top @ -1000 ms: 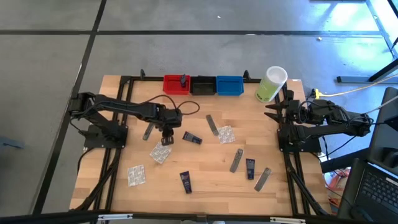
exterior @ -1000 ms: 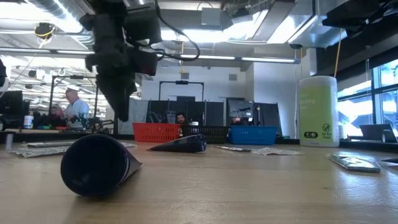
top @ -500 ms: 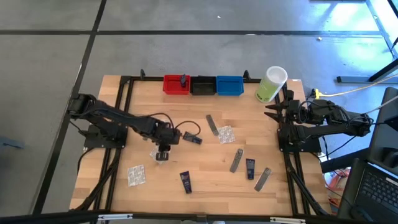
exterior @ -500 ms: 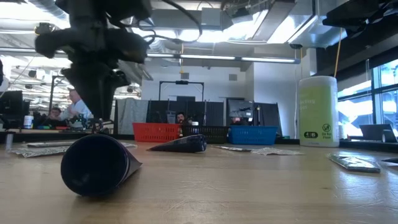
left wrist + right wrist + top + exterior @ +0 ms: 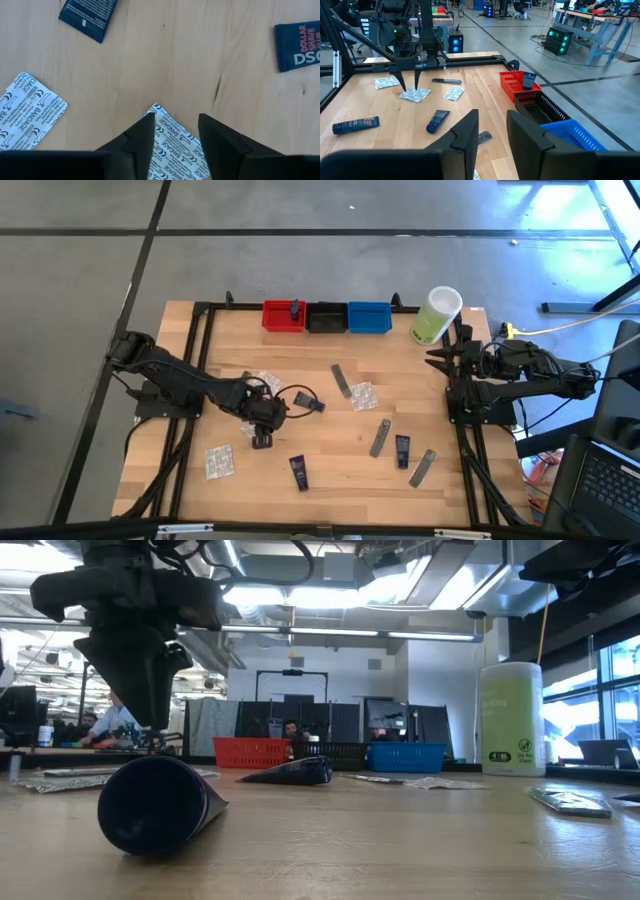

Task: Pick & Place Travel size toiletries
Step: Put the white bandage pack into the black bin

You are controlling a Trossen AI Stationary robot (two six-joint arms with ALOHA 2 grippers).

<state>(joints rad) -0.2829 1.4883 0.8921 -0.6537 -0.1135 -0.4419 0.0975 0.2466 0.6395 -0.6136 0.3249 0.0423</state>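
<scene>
High view: I see left gripper low over table centre-left, above clear bandage packet; right gripper waits at right edge.

Left wrist view: fingers spread, straddling bandage packet lying flat, not pinched.

Right wrist view: right fingers apart, holding nothing; navy tubes lie on table.

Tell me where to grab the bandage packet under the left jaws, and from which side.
The bandage packet lies flat on the table, so probably come straight down, as the left gripper is already set: jaws open, straddling the corner that points up between them. Close across that narrow corner and pinch the crinkly edge; the flat middle offers nothing to hold. The right gripper waits by the table's right edge.
</scene>
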